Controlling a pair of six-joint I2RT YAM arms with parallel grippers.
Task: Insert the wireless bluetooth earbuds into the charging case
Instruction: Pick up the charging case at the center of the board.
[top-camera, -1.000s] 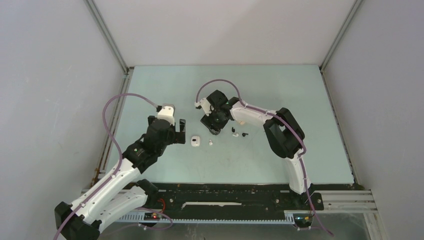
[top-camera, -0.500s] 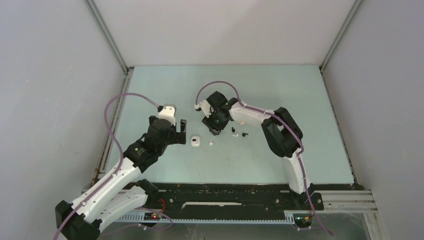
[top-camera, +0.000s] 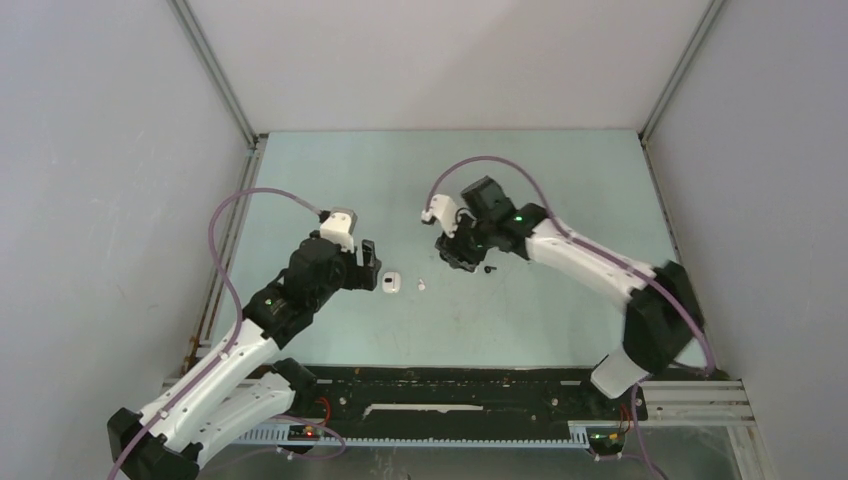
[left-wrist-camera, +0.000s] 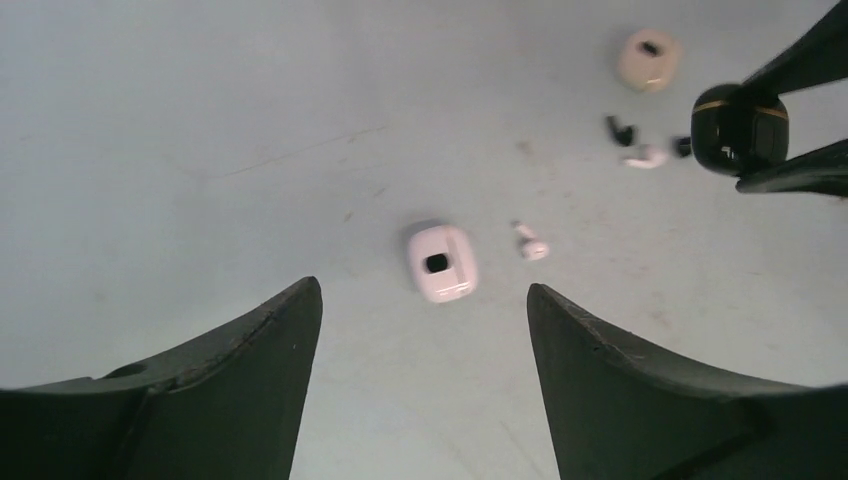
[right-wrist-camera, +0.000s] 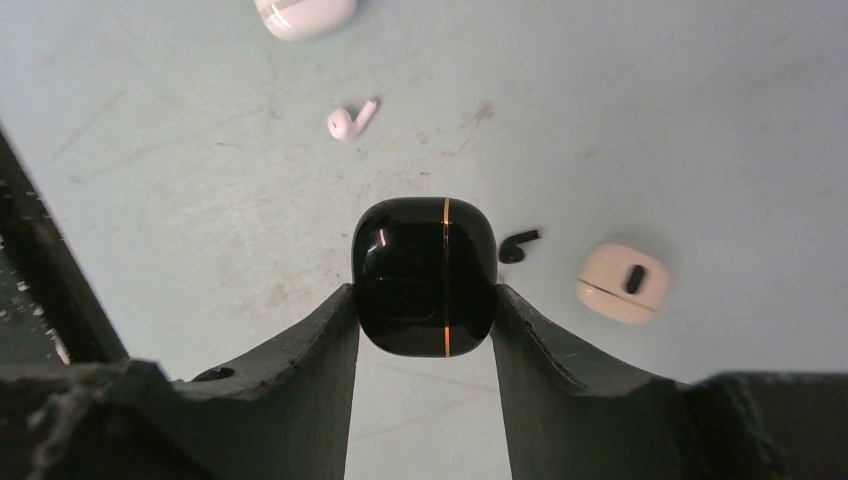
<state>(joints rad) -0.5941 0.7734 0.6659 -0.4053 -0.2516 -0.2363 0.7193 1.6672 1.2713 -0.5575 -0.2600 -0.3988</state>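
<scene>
Loosely scattered, the wireless bluetooth earbuds (right-wrist-camera: 350, 120) lie bare on the table (top-camera: 560, 180), none of them seated in a case yet. One white earbud (left-wrist-camera: 530, 243) rests just beside the white charging case (left-wrist-camera: 441, 262), a black earbud (right-wrist-camera: 517, 245) lies near the black charging case (right-wrist-camera: 425, 277), and a second white earbud (left-wrist-camera: 646, 156) sits close to that black one. The right arm's jaws are pinching the black charging case by its two flat sides, its thin gold line facing the wrist camera. This is probably to carry or steady it for opening (whether it is off the table I cannot tell). The left arm's jaws are spread wide with nothing between them. They are lined up on the white charging case so that it sits in the gap in the wrist view, but this reads as an approach to the black case in the right jaws, to help open it. A beige case (right-wrist-camera: 622, 282) lies apart on the far side of the black earbud. The table is a pale green sheet, scuffed and smudged around the cases, boxed in by plain grey walls (top-camera: 100, 200) with metal rails (top-camera: 215, 70) at the corners
</scene>
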